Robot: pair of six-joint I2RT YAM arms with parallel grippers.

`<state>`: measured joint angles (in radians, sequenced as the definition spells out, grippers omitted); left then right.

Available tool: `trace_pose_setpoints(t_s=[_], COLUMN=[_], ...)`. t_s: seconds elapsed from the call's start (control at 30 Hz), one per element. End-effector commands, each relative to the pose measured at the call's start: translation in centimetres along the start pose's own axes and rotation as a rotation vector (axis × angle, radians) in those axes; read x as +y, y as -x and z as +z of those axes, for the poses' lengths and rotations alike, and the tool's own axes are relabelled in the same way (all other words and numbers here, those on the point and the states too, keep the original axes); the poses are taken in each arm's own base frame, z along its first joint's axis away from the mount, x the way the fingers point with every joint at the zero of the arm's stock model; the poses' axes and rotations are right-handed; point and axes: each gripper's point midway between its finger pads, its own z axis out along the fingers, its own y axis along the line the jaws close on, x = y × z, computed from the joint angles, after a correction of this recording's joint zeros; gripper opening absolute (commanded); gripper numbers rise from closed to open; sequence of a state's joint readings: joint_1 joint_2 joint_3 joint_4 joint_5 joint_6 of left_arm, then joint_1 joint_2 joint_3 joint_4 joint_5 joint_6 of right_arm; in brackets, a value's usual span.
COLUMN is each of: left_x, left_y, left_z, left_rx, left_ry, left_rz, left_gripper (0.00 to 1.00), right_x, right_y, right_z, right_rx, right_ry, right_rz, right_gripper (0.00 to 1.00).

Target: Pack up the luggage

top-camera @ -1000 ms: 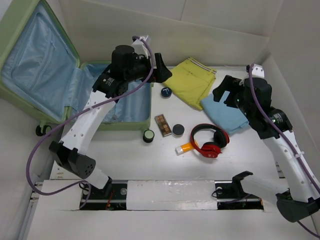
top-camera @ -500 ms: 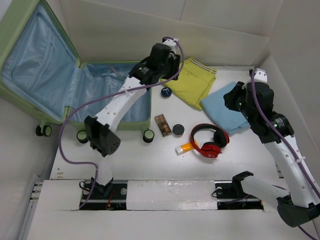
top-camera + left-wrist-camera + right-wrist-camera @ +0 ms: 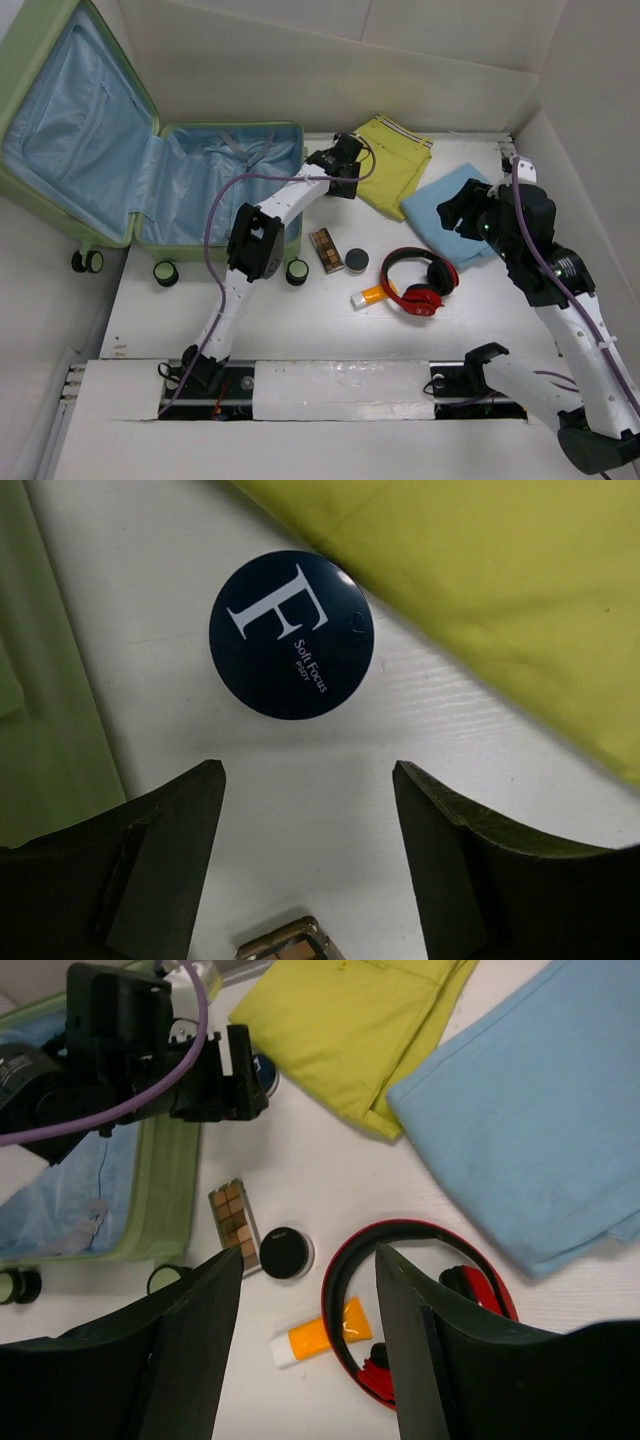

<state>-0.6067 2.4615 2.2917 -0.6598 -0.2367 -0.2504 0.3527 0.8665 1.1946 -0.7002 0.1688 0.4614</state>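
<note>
The luggage (image 3: 62, 130), a hard green shell lined with blue fabric, lies open. Left gripper (image 3: 305, 780) gapes above a round navy tin (image 3: 291, 635); right gripper (image 3: 308, 1258) gapes empty.

1. Shows the left gripper (image 3: 305, 780) lowered toward the table top, now low beside the yellow garment (image 3: 395, 165).
2. Puts the navy round tin (image 3: 291, 634) just ahead of its spread jaws, hidden beneath the gripper in the overhead view.
3. Uncovers a luggage wheel (image 3: 165, 272) at 8 o'clock, masked by the left arm a second ago.
4. Finds the right gripper (image 3: 305, 1270) slid slightly toward 6 o'clock over the blue cloth (image 3: 530, 1130).
</note>
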Motion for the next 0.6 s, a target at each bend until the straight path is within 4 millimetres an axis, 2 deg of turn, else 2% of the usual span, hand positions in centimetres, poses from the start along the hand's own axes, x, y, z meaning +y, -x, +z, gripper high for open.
trace_pose_setpoints(t_s=[0.0, 0.07, 0.13, 0.17, 0.23, 0.33, 0.4, 0.57], left_x=[0.0, 0.0, -0.2, -0.4, -0.2, -0.5, -0.1, -0.3], left_y=[5.3, 6.0, 5.7, 6.3, 5.8, 6.1, 5.5, 5.7], left_z=[-2.9, -2.4, -1.1, -1.1, 0.1, 0.7, 2.1, 2.9], left_rx=[-0.17, -0.203, -0.209, -0.232, -0.231, -0.247, -0.237, -0.257], left_ry=[0.02, 0.031, 0.042, 0.032, 0.059, 0.049, 0.059, 0.061], left_rz=[-0.119, -0.164, -0.179, -0.197, -0.208, -0.237, -0.248, -0.265], left_gripper=[0.65, 0.67, 0.68, 0.68, 0.7, 0.72, 0.74, 0.75], right_x=[1.1, 1.7, 2.0, 2.3, 2.4, 2.6, 2.7, 3.4], right_y=[-0.6, -0.8, -0.9, -1.1, -1.0, -0.7, -0.8, -0.7], right_z=[-0.2, -0.6, -0.6, -0.7, -1.0, -1.6, -1.8, -2.7], right_rx=[0.029, 0.038, 0.048, 0.055, 0.052, 0.047, 0.053, 0.065], right_ry=[0.069, 0.105, 0.124, 0.138, 0.151, 0.167, 0.175, 0.217], right_rz=[0.016, 0.017, 0.017, 0.017, 0.017, 0.0, -0.01, -0.019], right_gripper=[0.62, 0.63, 0.63, 0.64, 0.64, 0.66, 0.67, 0.68])
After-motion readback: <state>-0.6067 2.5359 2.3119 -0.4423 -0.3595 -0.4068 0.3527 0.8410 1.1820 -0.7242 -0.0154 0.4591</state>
